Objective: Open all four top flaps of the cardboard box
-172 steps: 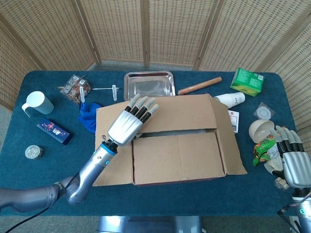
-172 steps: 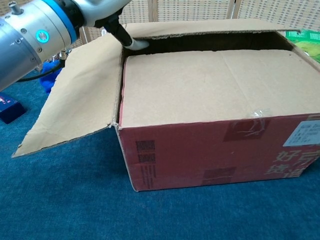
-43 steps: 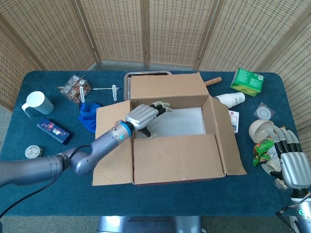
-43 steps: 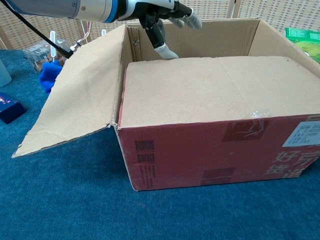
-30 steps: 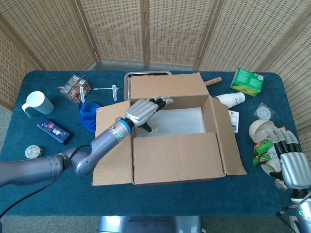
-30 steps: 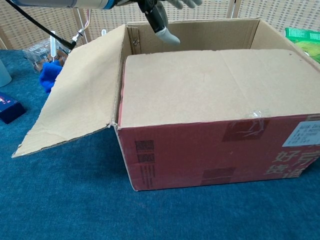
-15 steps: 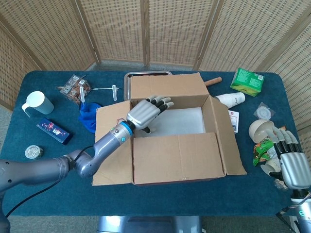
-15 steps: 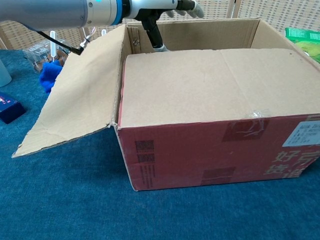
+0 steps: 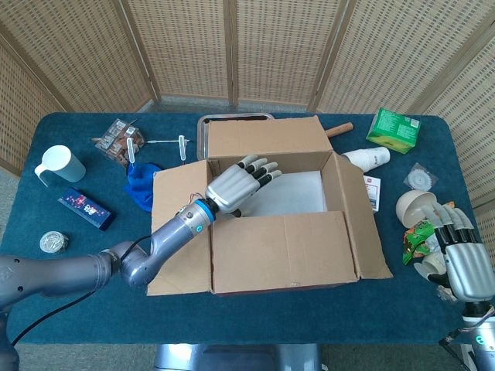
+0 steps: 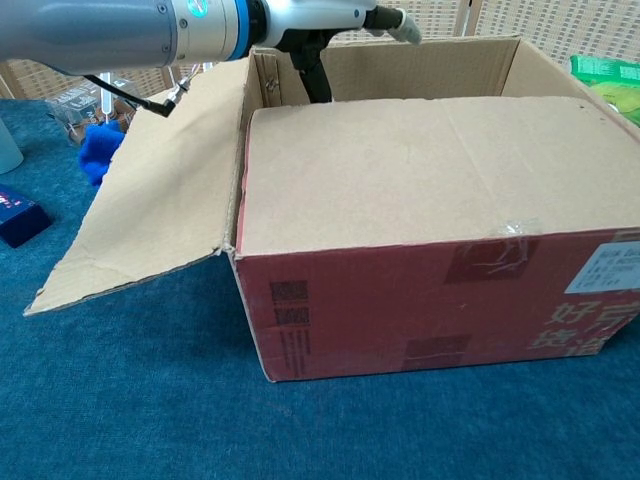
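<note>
My left hand over the half-opened cardboard box

The cardboard box (image 9: 286,224) sits at the centre of the blue desk (image 9: 69,255); its far flap (image 9: 267,137), left flap (image 9: 179,232) and right flap (image 9: 362,224) lie folded outward, and the near flap (image 9: 282,251) lies flat across the front half of the opening. My left hand (image 9: 236,185) hovers over the open back left corner of the box, fingers (image 9: 261,171) spread apart and holding nothing, pointing toward the upper right of the frame. My right hand (image 9: 462,259) rests at the lower right edge of the head view, fingers apart and empty, beside a green snack packet (image 9: 414,236).
</note>
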Controlling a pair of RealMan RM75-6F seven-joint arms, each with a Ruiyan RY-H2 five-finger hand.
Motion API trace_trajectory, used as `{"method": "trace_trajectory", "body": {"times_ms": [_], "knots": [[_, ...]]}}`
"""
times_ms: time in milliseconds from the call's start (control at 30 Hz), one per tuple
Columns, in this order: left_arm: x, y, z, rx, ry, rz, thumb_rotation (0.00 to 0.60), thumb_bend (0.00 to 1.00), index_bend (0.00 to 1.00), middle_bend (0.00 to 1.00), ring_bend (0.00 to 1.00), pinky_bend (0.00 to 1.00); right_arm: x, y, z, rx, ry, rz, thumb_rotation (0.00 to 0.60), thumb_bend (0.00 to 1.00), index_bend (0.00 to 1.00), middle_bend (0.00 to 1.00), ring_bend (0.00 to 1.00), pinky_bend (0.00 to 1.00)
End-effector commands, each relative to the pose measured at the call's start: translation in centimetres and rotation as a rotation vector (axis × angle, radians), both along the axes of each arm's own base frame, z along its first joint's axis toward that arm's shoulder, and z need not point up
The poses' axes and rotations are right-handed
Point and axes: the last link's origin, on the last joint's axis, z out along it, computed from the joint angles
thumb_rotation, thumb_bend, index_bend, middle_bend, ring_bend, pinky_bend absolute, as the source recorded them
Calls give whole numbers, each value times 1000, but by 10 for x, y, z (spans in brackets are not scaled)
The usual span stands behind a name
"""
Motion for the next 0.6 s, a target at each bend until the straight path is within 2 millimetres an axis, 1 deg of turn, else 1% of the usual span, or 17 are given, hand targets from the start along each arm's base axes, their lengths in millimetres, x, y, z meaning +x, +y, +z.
{"method": "trace_trajectory", "body": {"times_ms": [33, 167, 367, 600], "knots": [[2, -1, 8, -59, -67, 54, 600, 26, 0, 0, 0, 51, 0, 0, -1, 2, 1, 1, 600, 0, 0, 25, 0, 0], [1, -2, 13, -127, -130, 114, 600, 25, 0, 0, 0, 51, 1, 0, -2, 6, 3, 3, 600, 0, 0, 25, 0, 0], [3, -3, 21, -181, -198, 156, 600, 24, 0, 0, 0, 60, 2, 0, -3, 7, 6, 4, 600, 0, 0, 25, 0, 0], [13, -11, 28, -292, -320, 216, 600, 19, 0, 0, 0, 71, 2, 0, -3, 7, 5, 8, 600, 0, 0, 25, 0, 0]]}}
